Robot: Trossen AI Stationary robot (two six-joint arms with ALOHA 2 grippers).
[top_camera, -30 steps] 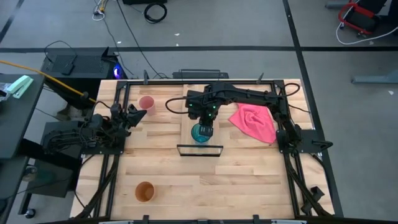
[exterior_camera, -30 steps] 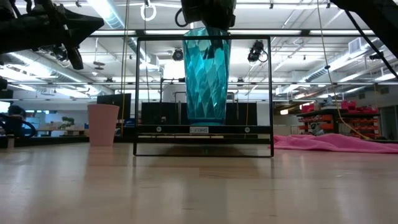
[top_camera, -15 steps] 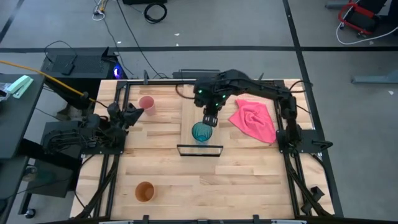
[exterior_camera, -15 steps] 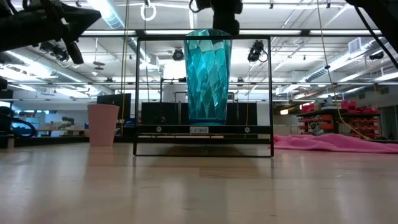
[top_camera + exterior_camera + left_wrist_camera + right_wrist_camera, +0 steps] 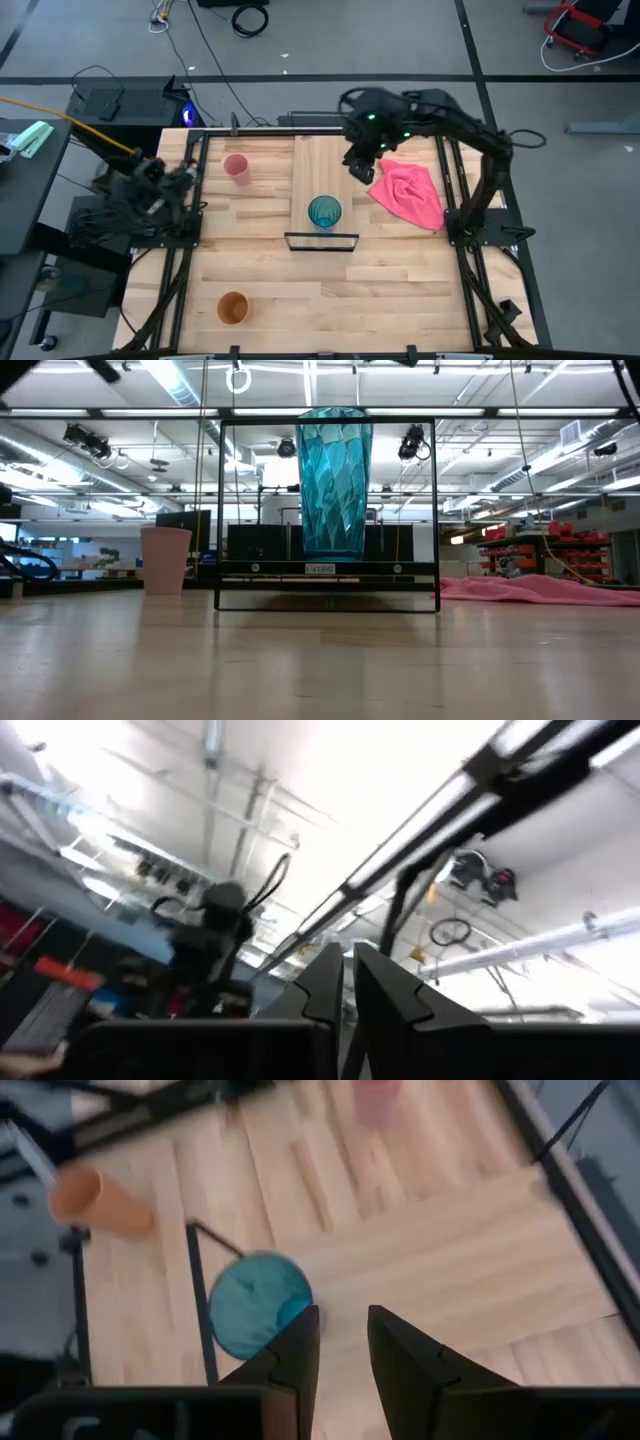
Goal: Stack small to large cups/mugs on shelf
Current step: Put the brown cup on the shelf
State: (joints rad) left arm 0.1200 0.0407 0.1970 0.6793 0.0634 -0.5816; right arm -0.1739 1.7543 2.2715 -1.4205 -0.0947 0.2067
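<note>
One cup, the teal cup [image 5: 324,212], now stands released on the shelf [image 5: 318,160]. We log the right gripper [image 5: 361,170] withdrawn, fingers parted; pink cloth next.

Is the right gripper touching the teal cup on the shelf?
Apart. The high view shows bare shelf between the right gripper and the teal cup.

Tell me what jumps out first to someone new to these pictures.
The teal cup stands upright on the shelf, near its black-framed end. The right gripper hangs above the shelf's far part, beside the pink cloth. The pink cup and orange cup stand apart on the table.
</note>
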